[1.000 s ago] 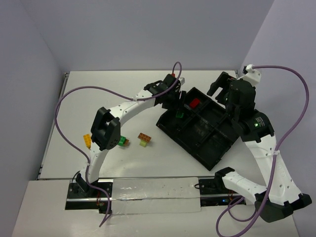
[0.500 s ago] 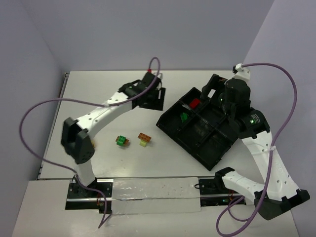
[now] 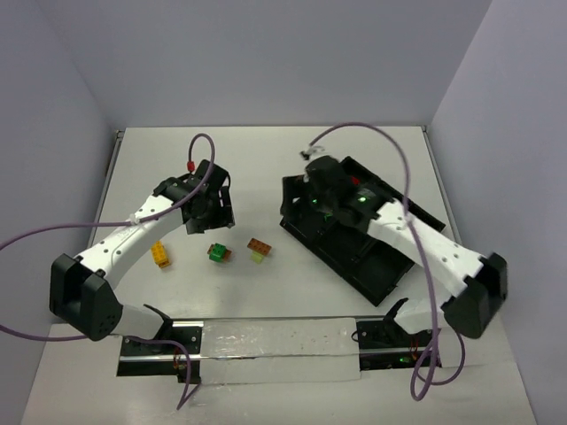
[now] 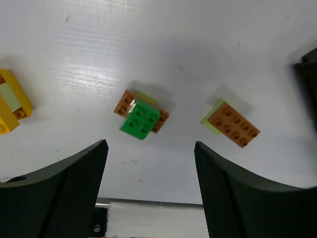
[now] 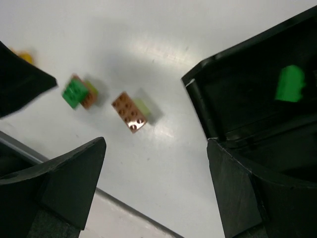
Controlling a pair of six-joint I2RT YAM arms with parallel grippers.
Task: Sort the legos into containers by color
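Note:
A green brick [image 4: 141,119] sits on an orange-brown brick [image 4: 124,102] on the white table. To its right, an orange-brown brick [image 4: 233,124] lies on a pale yellow-green one [image 4: 211,115]. A yellow stack [image 4: 12,106] lies at the left. My left gripper [image 4: 150,148] is open and empty, above the table near the green brick [image 3: 216,252]. My right gripper [image 5: 156,148] is open and empty, over the table beside the black tray's near-left corner [image 5: 198,79]. A green brick [image 5: 290,84] lies in a tray compartment.
The black divided tray [image 3: 372,266] lies at an angle on the right of the table. Grey walls close in the back and both sides. A metal rail [image 3: 266,350] runs along the near edge between the arm bases.

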